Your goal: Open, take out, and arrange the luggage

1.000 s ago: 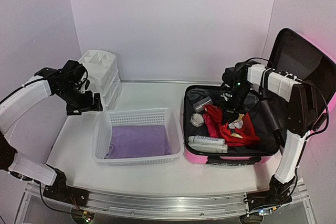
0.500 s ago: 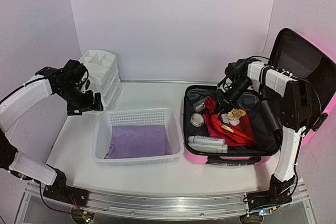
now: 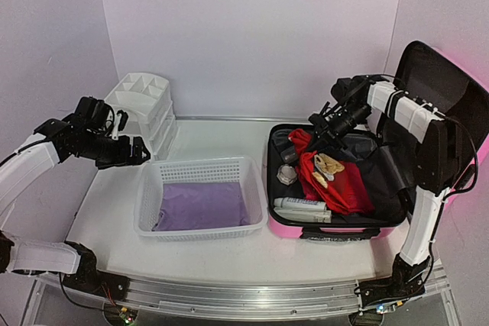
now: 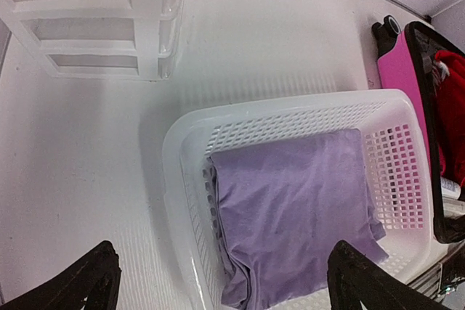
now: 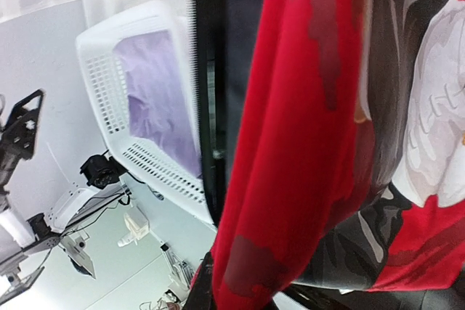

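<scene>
The pink luggage (image 3: 336, 228) lies open at the right, its black-lined lid (image 3: 439, 89) leaning against the right wall. My right gripper (image 3: 317, 132) is shut on a red printed garment (image 3: 344, 185) and holds its edge up over the case's back left, while the rest drapes inside. In the right wrist view the red cloth (image 5: 305, 143) fills much of the frame's right half and runs into the gripper (image 5: 254, 297). My left gripper (image 3: 136, 152) is open and empty, hovering left of the white basket (image 3: 200, 167). In the left wrist view its gripper (image 4: 225, 284) is spread over the basket's near corner.
The basket holds a folded purple cloth (image 3: 202, 204), which also shows in the left wrist view (image 4: 290, 208). A white drawer organizer (image 3: 145, 101) stands at the back left. White tubes (image 3: 302, 205) and a small jar (image 3: 286, 175) lie inside the case's left side.
My right gripper has risen and swung back and left, pulling the red garment up with it. My left gripper has turned a little but stayed about where it was.
</scene>
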`<state>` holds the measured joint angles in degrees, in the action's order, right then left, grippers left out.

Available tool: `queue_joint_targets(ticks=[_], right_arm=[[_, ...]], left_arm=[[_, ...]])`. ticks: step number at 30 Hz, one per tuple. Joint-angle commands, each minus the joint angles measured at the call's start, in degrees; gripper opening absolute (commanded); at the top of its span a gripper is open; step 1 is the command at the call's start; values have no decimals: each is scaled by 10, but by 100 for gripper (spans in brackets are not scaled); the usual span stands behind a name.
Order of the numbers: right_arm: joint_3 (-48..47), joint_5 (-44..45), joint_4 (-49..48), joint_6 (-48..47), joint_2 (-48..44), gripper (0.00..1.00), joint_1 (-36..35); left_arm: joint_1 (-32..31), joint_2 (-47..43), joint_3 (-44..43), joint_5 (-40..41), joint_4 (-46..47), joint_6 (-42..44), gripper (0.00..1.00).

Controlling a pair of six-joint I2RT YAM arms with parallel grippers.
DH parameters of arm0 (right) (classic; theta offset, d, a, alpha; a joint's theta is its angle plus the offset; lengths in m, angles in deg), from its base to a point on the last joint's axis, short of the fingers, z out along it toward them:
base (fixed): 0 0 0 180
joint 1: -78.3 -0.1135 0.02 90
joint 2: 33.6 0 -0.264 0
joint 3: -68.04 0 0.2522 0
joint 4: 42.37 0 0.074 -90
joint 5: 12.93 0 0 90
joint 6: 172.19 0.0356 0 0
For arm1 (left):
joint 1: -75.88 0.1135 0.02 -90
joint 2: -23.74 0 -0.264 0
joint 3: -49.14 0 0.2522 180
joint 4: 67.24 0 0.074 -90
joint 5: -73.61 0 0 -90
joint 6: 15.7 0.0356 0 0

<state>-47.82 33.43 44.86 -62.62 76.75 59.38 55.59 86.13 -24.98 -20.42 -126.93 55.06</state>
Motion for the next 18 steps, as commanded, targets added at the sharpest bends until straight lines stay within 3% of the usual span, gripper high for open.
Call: queue_joint_targets(ticks=[1, 8, 18], right_arm=[[-53, -45, -15, 5, -63, 0, -23], [-94, -30, -26, 17, -61, 0, -81], [-148, 0, -67, 43, -19, 0, -176]], left_arm=[[2, -15, 39, -37, 48, 7, 99], [2, -17, 90, -12, 68, -34, 97], [2, 4, 131, -33, 72, -74, 74]])
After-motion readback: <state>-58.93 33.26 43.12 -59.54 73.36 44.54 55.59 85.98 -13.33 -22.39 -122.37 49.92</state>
